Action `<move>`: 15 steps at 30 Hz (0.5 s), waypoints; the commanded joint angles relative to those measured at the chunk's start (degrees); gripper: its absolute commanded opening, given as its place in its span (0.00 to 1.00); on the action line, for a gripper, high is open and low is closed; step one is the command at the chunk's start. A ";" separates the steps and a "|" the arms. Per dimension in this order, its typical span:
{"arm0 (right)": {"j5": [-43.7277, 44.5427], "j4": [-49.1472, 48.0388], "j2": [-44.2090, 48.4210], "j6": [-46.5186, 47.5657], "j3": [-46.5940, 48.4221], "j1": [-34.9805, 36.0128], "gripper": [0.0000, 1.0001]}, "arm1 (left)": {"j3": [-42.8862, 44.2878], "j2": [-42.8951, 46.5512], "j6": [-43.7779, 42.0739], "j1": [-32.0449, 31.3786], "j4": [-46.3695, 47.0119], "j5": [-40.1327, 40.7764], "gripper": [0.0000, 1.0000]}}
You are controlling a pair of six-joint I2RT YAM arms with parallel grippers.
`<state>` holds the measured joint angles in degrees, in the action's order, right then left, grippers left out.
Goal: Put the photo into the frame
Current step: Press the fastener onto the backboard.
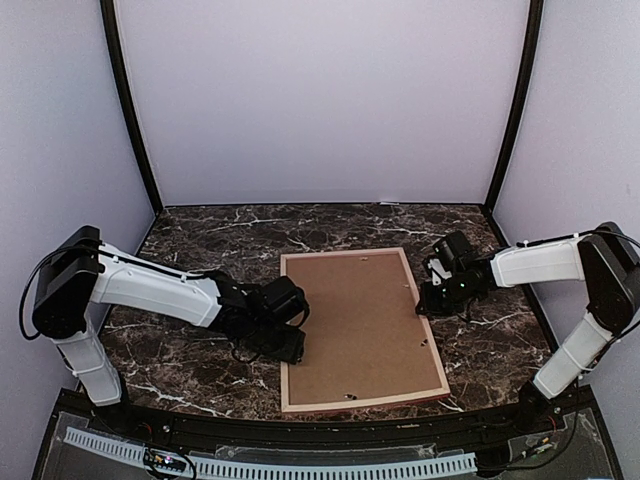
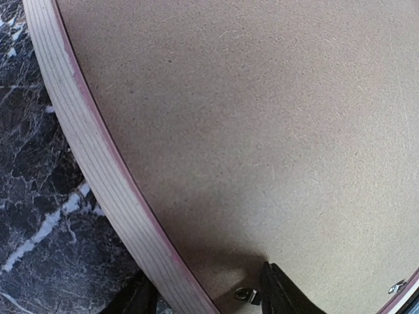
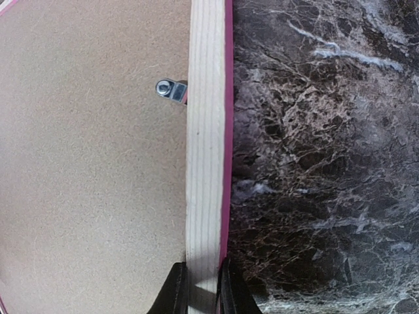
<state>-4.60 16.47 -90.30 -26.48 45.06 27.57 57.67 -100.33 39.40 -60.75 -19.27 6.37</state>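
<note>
Top external view: the frame is seen lying flat and back side up on the dark marbled surface, slightly right of the middle, with its long sides running from near to far and a little skewed. Its opening is filled by a brown backing panel, so only the thin pink-edged moulding is shown around it.

The left gripper is placed at the frame's left long side, towards the near corner. The right gripper is placed at the right long side, in the farther half.

From the left wrist view, the left gripper's jaws are seen spread and straddling the moulding. One finger is set over the backing panel, well inside the rail, and the other is set outside the rail above the surface. Nothing is pinched between them. A metal clip is seen on the backing panel just beside the inner finger.

From the right wrist view, the right gripper's jaws are seen pressed against both sides of the pale wooden rail, one on the backing panel side and one on the pink outer side, so the frame is pinched by its edge. A second metal clip is seen farther along the same rail, at its inner edge.
</note>
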 commanded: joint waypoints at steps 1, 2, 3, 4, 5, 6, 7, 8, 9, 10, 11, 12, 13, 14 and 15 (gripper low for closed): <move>2.14 2.12 -0.58 0.01 -1.90 -0.88 0.15 | -1.03 -0.62 -0.74 -2.00 -5.00 -1.97 0.55; 2.14 2.20 -0.58 0.02 -1.90 -0.87 0.15 | -1.21 -0.53 -0.84 -2.18 -4.95 -2.15 0.55; 2.14 2.21 -0.58 0.02 -1.84 -0.93 0.15 | -1.32 -0.42 -0.87 -2.27 -4.88 -2.55 0.55; 2.14 2.20 -0.62 0.02 -1.82 -0.94 0.15 | -1.55 -0.18 -0.83 -2.40 -4.68 -2.79 0.54; 2.14 2.29 -0.66 0.02 -1.77 -0.96 0.15 | -1.75 0.08 -0.82 -2.46 -4.39 -3.23 0.54; 2.10 2.31 -0.74 0.02 -1.73 -0.94 0.15 | -2.18 0.29 -0.84 -2.51 -4.20 -3.48 0.54; 2.08 2.28 -0.75 0.05 -1.73 -0.94 0.15 | -2.37 0.81 -0.83 -2.52 -3.78 -4.00 0.54; 2.01 2.21 -0.75 0.03 -1.73 -0.94 0.15 | -2.93 1.09 -0.82 -2.53 -3.51 -4.26 0.54; 1.97 2.19 -0.75 0.04 -1.73 -0.94 0.15 | -3.19 1.63 -0.81 -2.53 -2.86 -4.79 0.56; 1.84 2.07 -0.83 0.03 -1.73 -0.94 0.15 | -3.55 1.85 -0.77 -2.53 -2.56 -5.01 0.56; 1.73 1.96 -0.84 0.09 -1.73 -0.94 0.15 | -3.67 2.26 -0.75 -2.53 -1.90 -5.44 0.58; 1.56 1.92 -0.92 0.11 -1.73 -0.95 0.15 | -3.76 2.34 -0.66 -2.53 -1.60 -5.64 0.59; 1.53 1.81 -0.93 0.11 -1.73 -0.99 0.15 | -3.78 2.43 -0.70 -2.53 -1.05 -6.03 0.60; 1.46 1.79 -1.01 0.11 -1.73 -0.95 0.15 | -3.61 2.42 -0.70 -2.53 -0.73 -6.12 0.61; 1.44 1.75 -1.02 0.16 -1.77 -0.88 0.15 | -3.53 2.31 -0.71 -2.53 -0.43 -6.18 0.61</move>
<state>-4.51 16.62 -90.24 -25.93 45.06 27.31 55.68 -98.78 39.42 -62.52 -18.44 3.64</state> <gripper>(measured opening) 0.156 0.603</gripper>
